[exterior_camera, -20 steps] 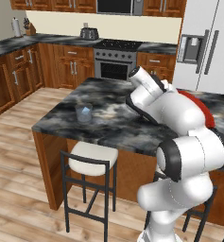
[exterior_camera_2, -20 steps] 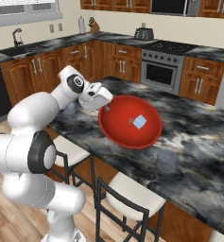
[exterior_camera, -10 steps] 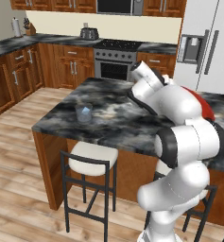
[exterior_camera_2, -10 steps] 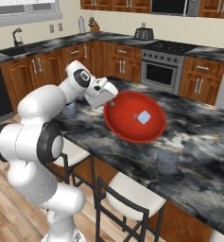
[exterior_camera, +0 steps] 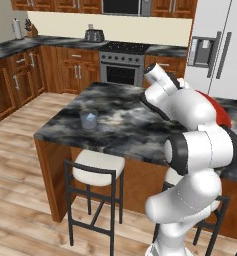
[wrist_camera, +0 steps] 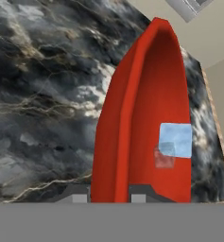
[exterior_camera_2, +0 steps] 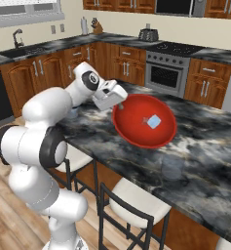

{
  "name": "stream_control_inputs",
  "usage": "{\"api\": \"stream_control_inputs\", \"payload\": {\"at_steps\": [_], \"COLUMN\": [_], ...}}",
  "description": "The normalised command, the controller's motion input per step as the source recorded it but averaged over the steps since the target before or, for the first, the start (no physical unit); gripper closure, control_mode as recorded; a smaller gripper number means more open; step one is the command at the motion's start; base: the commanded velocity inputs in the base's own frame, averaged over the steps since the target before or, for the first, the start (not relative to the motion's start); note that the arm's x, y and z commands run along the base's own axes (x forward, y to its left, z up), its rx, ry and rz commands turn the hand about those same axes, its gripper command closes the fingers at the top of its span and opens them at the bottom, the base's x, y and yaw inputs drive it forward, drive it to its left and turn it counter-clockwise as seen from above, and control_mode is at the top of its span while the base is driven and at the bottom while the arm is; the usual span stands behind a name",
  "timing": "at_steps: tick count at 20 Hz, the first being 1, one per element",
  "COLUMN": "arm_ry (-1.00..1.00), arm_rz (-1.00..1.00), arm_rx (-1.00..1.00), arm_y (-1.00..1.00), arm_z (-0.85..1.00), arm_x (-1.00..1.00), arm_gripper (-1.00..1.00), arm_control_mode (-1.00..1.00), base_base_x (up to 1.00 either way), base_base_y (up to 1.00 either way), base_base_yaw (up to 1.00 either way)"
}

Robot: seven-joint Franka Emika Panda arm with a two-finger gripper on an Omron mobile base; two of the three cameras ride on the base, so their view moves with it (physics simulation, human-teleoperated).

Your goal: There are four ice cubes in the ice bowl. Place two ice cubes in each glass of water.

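Observation:
My gripper (exterior_camera_2: 120, 103) is shut on the near rim of the ice bowl (exterior_camera_2: 136, 136), a wide red bowl held tilted above the dark marble island. In the hand view the two fingertips (wrist_camera: 73, 195) pinch the red rim (wrist_camera: 108, 137), one outside and one inside, with the gripper (wrist_camera: 106, 196) astride it. One pale blue ice cube (exterior_camera_2: 154, 121) lies inside the bowl (wrist_camera: 151, 94); the ice cube (wrist_camera: 176, 139) shows there with a fainter one beside it. A glass of water (exterior_camera: 88, 120) stands near the island's left end. Another faint clear glass (exterior_camera_2: 171, 168) stands in front of the bowl.
Stools (exterior_camera: 97, 170) stand along the island's near side. A red edge of the bowl (exterior_camera: 221, 114) shows behind my arm. A stove (exterior_camera: 121, 70) and wooden cabinets line the far wall, and a fridge (exterior_camera: 222, 45) stands at the right.
My arm has stretched further over the island, and the bowl held at its rim has shifted a little away from me, to the right in the right base view.

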Motion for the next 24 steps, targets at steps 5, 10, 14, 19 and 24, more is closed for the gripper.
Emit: {"api": "stream_control_inputs", "payload": {"at_steps": [5,10,14,19,24], "arm_ry": [-0.06,-0.09,-0.07,-0.01,0.0], "arm_rz": [0.0,-0.01,-0.02,-0.04,-0.05], "arm_rx": [0.0,0.0,0.0,0.0,0.0], "arm_y": [-0.14,-0.07,-0.09,-0.19,-0.18], "arm_z": [0.0,0.0,0.04,0.09,0.12], "arm_x": [0.0,0.0,0.0,0.0,0.0], "arm_gripper": [1.0,1.0,1.0,1.0,1.0], "arm_control_mode": [-1.0,-1.0,-1.0,-1.0,-1.0], "base_base_x": [0.0,0.0,0.0,0.0,0.0], "base_base_y": [0.0,0.0,0.0,0.0,0.0], "base_base_yaw": [0.0,0.0,0.0,0.0,0.0]}}
